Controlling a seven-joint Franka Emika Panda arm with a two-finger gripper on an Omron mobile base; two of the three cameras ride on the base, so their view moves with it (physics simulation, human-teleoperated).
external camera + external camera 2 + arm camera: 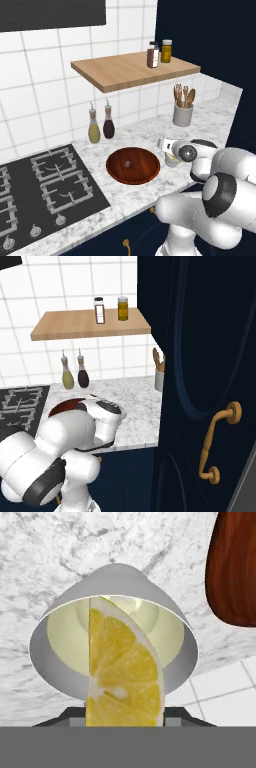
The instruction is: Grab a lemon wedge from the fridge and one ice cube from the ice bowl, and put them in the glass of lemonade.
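Note:
My gripper [127,718] is shut on the lemon wedge [122,667], a bright yellow slice that hangs just above the open mouth of the glass of lemonade [42,657]. From the left base view, the gripper [170,151] sits right over the pale glass [171,160] on the marble counter. Beside the glass to the left stands the reddish-brown ice bowl [145,172], with a tiny pale ice cube [128,163] in its middle. The bowl's edge [235,572] also fills the hand view's upper right. The fridge is out of view.
A black stove [40,185] lies left of the bowl. Two oil bottles [100,126] stand by the tiled wall, with a utensil holder [183,112] at the right. A wooden shelf [130,70] carries two jars. A navy cabinet door [200,356] with a gold handle [220,441] rises at the right.

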